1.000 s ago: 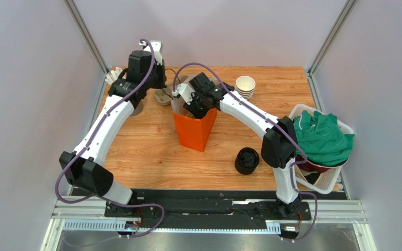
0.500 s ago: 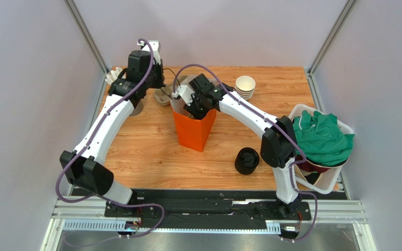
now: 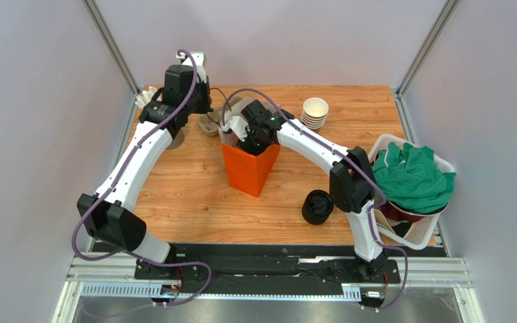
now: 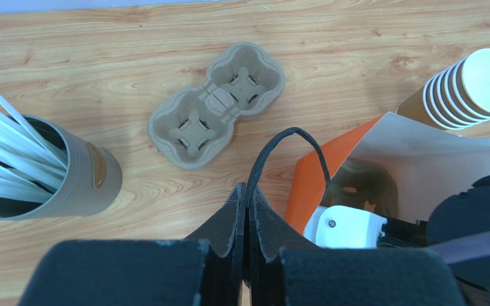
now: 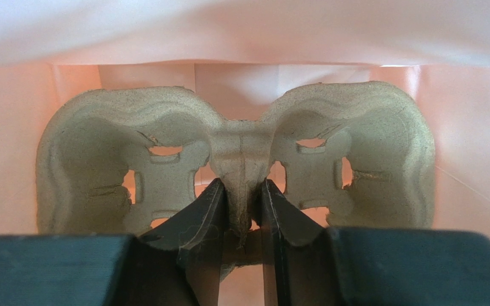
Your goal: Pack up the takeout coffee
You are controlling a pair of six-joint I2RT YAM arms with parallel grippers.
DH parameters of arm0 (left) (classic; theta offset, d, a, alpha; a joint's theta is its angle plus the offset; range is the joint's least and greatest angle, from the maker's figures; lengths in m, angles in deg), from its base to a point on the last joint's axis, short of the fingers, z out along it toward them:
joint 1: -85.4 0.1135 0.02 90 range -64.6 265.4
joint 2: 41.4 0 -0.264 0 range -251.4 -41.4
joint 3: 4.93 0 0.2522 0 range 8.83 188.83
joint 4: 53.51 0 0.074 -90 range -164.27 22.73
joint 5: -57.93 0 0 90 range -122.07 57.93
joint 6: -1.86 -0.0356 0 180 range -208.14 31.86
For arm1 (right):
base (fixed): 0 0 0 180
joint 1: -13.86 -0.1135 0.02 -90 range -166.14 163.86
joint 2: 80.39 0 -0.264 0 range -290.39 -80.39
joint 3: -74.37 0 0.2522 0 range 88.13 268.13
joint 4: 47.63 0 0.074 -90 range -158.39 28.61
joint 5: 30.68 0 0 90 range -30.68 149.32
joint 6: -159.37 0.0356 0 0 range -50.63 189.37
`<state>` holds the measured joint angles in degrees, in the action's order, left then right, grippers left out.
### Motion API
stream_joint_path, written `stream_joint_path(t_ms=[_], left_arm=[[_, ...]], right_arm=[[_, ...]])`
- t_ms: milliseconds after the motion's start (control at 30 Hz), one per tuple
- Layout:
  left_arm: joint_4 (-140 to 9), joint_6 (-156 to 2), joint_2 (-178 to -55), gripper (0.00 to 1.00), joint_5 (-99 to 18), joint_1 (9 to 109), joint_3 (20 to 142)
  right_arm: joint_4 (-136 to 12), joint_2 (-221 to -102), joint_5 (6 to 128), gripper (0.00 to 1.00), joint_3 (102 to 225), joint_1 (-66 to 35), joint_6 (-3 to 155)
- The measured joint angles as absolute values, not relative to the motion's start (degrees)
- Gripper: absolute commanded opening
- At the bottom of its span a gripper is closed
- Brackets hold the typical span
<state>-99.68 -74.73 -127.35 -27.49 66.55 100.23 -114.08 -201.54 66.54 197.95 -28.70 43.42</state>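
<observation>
The takeout coffee is out of view in every frame. An orange paper bag [image 3: 251, 171] stands open mid-table, white inside [image 4: 420, 153]. My left gripper [image 4: 247, 191] is shut on the bag's thin black handle [image 4: 292, 137], just left of the bag's mouth [image 3: 207, 106]. Down inside the bag, my right gripper [image 5: 241, 191] is shut on the centre ridge of a grey pulp cup carrier [image 5: 235, 150], which lies roughly flat across the inside of the bag. The left wrist view also catches this carrier [image 4: 362, 188].
A second pulp carrier [image 4: 217, 105] lies on the table left of the bag. Beside it stands a grey cup of white straws [image 4: 68, 175]. Lidless brown cups are stacked [image 3: 315, 111] behind the bag. A pile of black lids [image 3: 318, 206] sits front right, near a white basket [image 3: 416, 235] holding green cloth.
My right arm has shifted a little to the left and lower, carrying the carrier deeper into the bag. The left arm and the bag handle have stayed put.
</observation>
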Motion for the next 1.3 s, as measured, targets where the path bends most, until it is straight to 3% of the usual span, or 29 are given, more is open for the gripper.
stream_joint_path(t_ms=[167, 600, 1300], left_arm=[[-99.68, -74.71, -127.35, 0.0, -27.49, 66.77, 100.23], [-99.68, -74.64, -127.35, 0.0, -27.76, 66.75, 100.23], [-99.68, -74.56, -127.81, 0.03, -30.44, 66.77, 100.23]], right_arm=[[-114.87, -202.34, 66.54, 0.29, 197.95, -28.68, 43.42], [-115.59, -202.34, 66.47, 0.57, 198.54, -28.7, 43.44], [-116.88, -199.68, 63.24, 0.83, 208.14, -28.7, 43.18]])
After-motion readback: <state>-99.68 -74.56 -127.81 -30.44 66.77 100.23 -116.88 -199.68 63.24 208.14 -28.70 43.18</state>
